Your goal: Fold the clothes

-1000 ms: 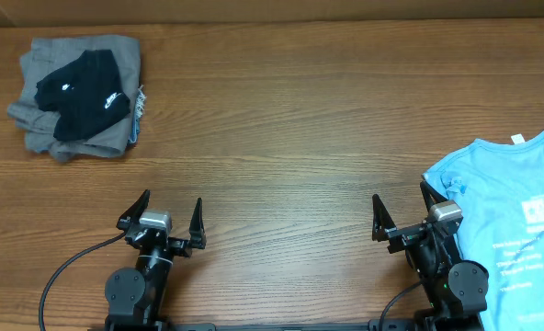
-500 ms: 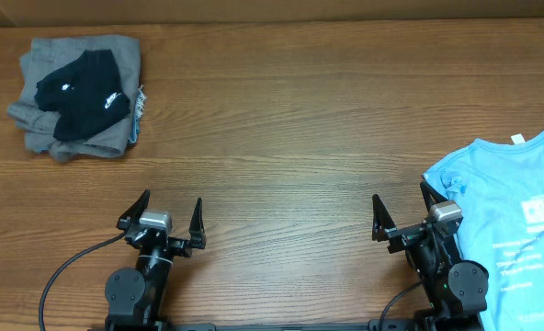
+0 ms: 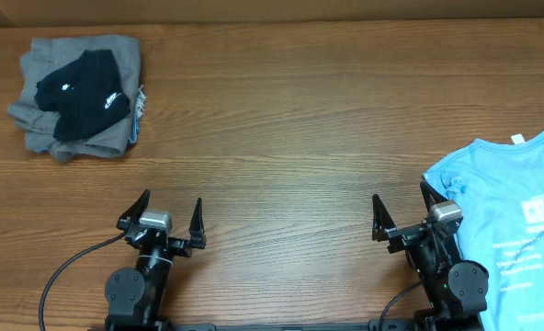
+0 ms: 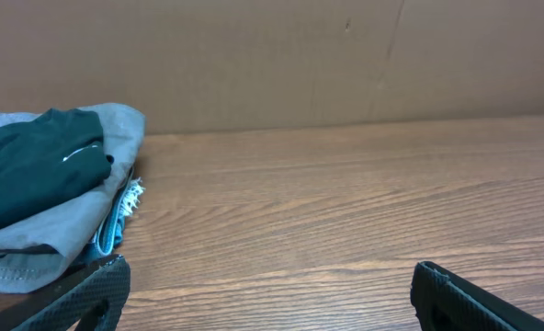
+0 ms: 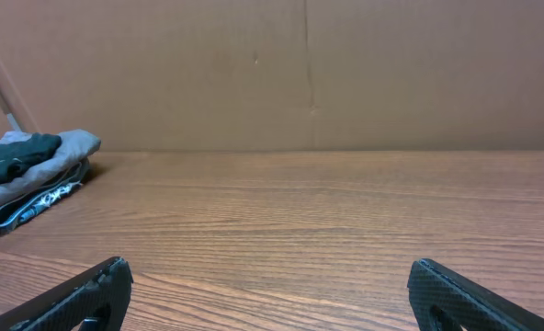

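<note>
Near edge: my left fingers [image 3: 197, 217], black, tapered, spread wide, gripping nothing, over brown wood-grain bench [image 3: 290, 138]. My right fingers [image 3: 379, 213] likewise wide apart, empty. Just beside right arm I see light blue T-shirt with white print [image 3: 506, 198], spread flat, slightly rumpled, cut off by frame edge. Far left corner: soft grey crumpled garment [image 3: 120, 53] under black garment with small white marks [image 3: 79, 92], frayed pale-blue hem showing at side. Beyond, plain brown cardboard wall [image 4: 345, 55].

Overhead looks straight down on the table [image 3: 281, 119]; both wrist views skim low across it, sharing the folded pile [image 3: 79, 97].
</note>
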You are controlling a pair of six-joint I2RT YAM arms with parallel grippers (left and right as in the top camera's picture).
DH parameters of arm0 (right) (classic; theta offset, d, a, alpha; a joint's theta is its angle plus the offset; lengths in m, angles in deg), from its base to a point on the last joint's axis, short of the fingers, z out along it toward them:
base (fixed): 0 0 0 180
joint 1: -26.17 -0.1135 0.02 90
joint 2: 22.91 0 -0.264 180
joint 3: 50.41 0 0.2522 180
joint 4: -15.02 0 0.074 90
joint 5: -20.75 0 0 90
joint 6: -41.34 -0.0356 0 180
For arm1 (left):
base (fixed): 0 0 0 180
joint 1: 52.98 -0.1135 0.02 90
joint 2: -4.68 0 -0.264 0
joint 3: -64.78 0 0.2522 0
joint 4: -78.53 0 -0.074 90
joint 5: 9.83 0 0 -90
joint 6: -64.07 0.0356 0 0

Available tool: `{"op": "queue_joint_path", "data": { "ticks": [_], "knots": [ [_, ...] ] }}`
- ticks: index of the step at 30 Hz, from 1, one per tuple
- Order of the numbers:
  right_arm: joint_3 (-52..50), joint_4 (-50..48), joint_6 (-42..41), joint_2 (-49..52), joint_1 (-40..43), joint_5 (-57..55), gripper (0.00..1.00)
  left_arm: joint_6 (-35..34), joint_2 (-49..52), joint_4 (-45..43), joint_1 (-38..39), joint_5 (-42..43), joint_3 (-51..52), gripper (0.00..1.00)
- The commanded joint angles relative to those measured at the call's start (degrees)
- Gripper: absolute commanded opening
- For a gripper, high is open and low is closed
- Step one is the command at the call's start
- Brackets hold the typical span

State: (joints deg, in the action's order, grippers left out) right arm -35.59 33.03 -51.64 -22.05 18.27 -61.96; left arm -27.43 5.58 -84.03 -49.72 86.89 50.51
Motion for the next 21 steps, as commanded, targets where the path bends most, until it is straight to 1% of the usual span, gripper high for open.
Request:
{"op": "queue_joint_path", "data": {
  "ticks": [1,16,18,21],
  "knots": [
    [-0.6,-0.2,0.0,-0.5,0.2,0.2,1.0,-0.6,-0.6,0.1,-0.1,0.3,0.2,1.0],
    [-0.6,-0.4,0.0,-0.5,0.2,0.4,1.0,-0.7,-0.6,0.0,-0.1,0.5,0.2,1.0],
    [-0.6,-0.2,-0.3,-0.5,0.2,1.4,1.0,-2.5,-0.6,-0.1,-0.1,1.4,0.2,1.0],
    [-0.6,-1.0,-3.6,-0.5,0.2,3.3,1.0,-6.4,-0.6,-0.3,-0.1,3.7,0.2,1.0]
  ]
}}
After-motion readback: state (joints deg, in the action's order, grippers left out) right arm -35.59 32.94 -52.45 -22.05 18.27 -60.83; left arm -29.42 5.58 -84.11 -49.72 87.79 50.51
